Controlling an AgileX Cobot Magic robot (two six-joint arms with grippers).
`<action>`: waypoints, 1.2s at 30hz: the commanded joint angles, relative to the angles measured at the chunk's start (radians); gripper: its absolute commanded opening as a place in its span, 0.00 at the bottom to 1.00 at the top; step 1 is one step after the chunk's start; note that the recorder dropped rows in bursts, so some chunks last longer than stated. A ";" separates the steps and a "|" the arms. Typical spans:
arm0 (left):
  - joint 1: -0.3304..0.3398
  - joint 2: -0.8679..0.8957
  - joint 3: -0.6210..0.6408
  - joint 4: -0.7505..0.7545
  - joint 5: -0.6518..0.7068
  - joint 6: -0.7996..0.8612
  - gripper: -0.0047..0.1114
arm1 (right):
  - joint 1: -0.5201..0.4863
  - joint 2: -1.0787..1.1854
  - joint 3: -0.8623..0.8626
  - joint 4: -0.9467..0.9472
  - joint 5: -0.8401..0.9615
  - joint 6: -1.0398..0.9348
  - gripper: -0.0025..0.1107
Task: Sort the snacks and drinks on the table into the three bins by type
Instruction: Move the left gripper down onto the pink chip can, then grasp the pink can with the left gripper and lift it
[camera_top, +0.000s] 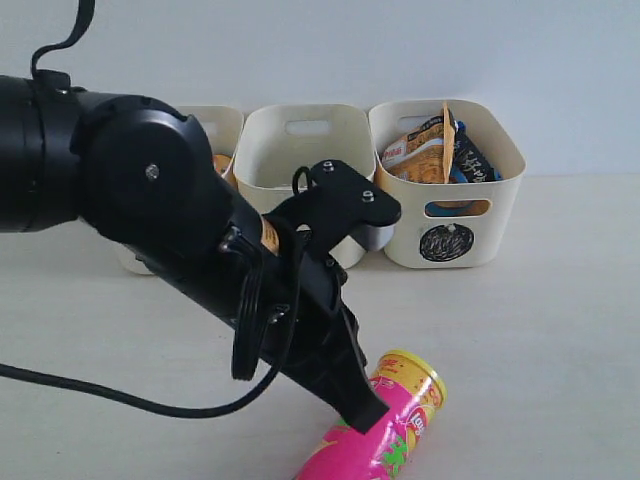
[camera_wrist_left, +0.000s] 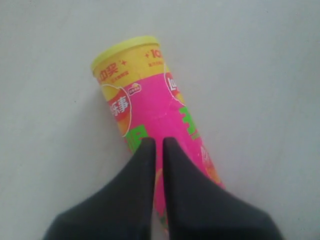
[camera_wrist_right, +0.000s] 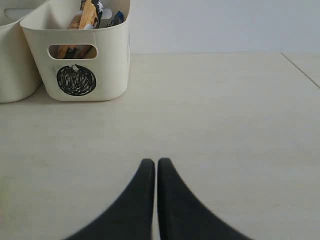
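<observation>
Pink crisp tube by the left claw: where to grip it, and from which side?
Mid-body of the pink tube, from above, jaws across its round width: it lies on its side. The left claw, shut over it, must open first.

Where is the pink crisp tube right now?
In the exterior view the pink tube lies on its side on the table at the bottom, just right of centre, under the shut left gripper, in front of the circle-marked bin.
</observation>
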 joint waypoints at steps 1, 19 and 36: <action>-0.034 0.010 0.003 0.094 0.003 -0.116 0.08 | -0.008 -0.005 0.000 -0.007 -0.008 0.000 0.02; -0.110 0.108 -0.089 0.253 0.099 -0.309 0.79 | -0.008 -0.005 0.000 -0.007 -0.008 0.000 0.02; -0.105 0.355 -0.171 0.272 0.084 -0.371 0.96 | -0.008 -0.005 0.000 -0.007 -0.008 0.000 0.02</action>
